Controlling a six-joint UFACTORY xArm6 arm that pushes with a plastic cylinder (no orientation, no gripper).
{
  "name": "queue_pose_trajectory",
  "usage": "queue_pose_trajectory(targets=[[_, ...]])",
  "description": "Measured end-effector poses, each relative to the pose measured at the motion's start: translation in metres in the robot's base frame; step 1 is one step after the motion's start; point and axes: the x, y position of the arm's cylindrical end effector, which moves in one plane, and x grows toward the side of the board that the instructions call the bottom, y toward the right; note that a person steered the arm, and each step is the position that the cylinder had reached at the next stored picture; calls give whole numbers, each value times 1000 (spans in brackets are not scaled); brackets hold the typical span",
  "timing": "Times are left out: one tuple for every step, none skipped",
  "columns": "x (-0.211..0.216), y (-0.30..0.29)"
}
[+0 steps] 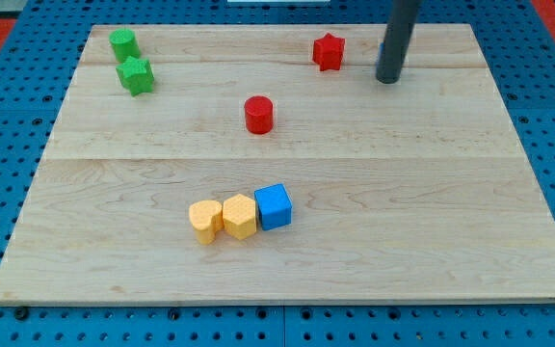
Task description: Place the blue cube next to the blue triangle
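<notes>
The blue cube [274, 206] sits below the board's middle, touching the right side of a yellow hexagonal block [240, 216]. My tip [387, 79] rests on the board at the view's top right, far from the cube. A small sliver of blue [382, 50] shows at the rod's left edge. It may be the blue triangle, mostly hidden behind the rod.
A second yellow block [205, 221] touches the hexagon's left side. A red cylinder [258, 114] stands above the middle, and a red star [329, 52] lies left of the rod. A green cylinder [122, 43] and a green star [135, 75] sit at the top left.
</notes>
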Motion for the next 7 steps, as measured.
queue_pose_trajectory(targets=[[-1, 0], [24, 41], [136, 57], [254, 46], [287, -36], [259, -84], [245, -124]])
